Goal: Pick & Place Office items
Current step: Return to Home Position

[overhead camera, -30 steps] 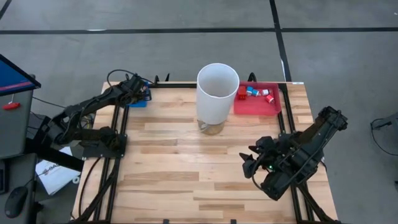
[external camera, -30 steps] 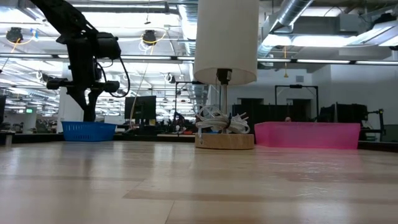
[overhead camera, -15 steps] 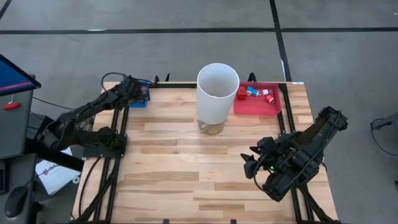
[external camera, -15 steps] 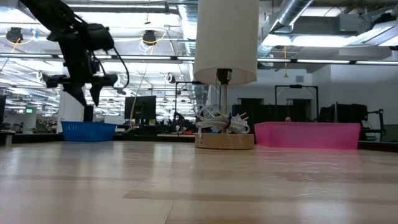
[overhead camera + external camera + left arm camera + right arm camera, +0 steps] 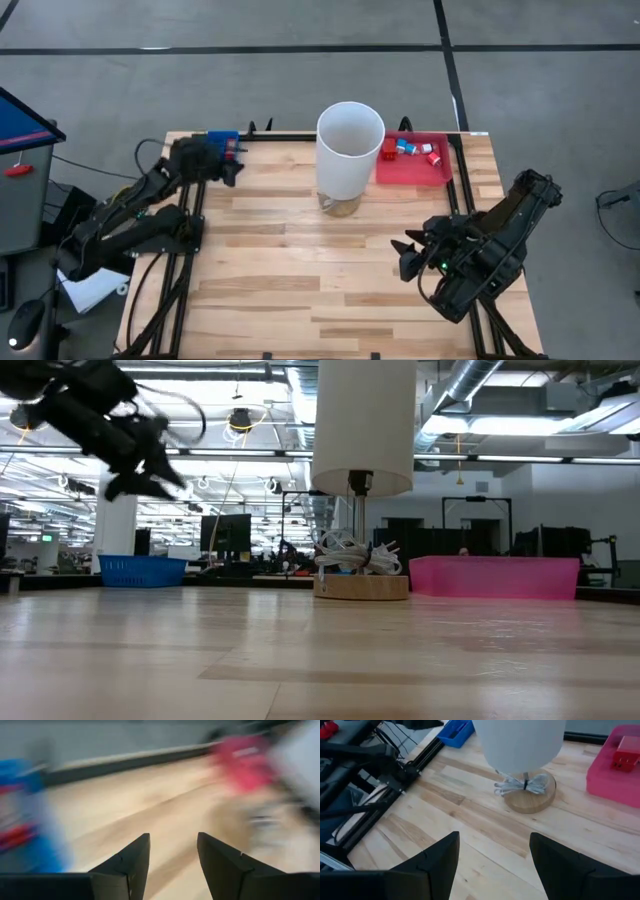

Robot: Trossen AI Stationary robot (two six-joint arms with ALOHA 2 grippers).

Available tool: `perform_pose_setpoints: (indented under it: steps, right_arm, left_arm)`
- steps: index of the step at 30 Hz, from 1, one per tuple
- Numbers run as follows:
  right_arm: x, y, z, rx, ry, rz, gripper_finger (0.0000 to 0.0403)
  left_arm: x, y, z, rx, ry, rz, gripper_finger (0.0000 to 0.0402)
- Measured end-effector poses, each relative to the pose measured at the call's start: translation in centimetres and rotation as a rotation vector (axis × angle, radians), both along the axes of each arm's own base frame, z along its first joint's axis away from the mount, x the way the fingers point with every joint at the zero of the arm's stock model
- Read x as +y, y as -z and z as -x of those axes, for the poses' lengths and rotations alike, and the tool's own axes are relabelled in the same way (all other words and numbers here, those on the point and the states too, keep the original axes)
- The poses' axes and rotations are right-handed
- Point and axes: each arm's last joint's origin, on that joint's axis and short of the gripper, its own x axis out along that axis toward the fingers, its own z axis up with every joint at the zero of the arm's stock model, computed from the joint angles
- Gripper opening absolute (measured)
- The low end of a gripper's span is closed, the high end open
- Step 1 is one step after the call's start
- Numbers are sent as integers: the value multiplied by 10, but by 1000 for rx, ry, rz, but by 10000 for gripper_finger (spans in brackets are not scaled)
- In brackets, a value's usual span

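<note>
Left gripper (image 5: 172, 836), fingers apart, is hovering beside the blue bin (image 5: 222, 137); right gripper (image 5: 493, 835), fingers apart, is hanging over the table (image 5: 300, 250); small pieces (image 5: 410, 149) are lying in the red tray (image 5: 410, 171).

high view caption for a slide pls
Left gripper hovers open near the blue plastic bin; right gripper open over the wooden table's right side.

Right end effector (image 5: 493, 836), fingers (image 5: 439, 862) apart, high over table's right side
</note>
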Motion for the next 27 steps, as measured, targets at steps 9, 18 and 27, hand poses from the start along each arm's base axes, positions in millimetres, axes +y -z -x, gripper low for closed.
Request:
perform_pose_setpoints:
  steps: [9, 18, 27]
  right_arm:
    - [-8, -6, 2, -23, 5, 7, 235]
    - [-15, -8, -1, -12, 33, -18, 235]
    - [-24, -13, 1, -22, 63, -77, 235]
  left_arm:
    - [-28, 21, -20, -489, 274, -201, 133]
    - [-62, 22, -43, -479, 407, -313, 92]
    - [-90, 14, -34, -482, 548, -375, 69]
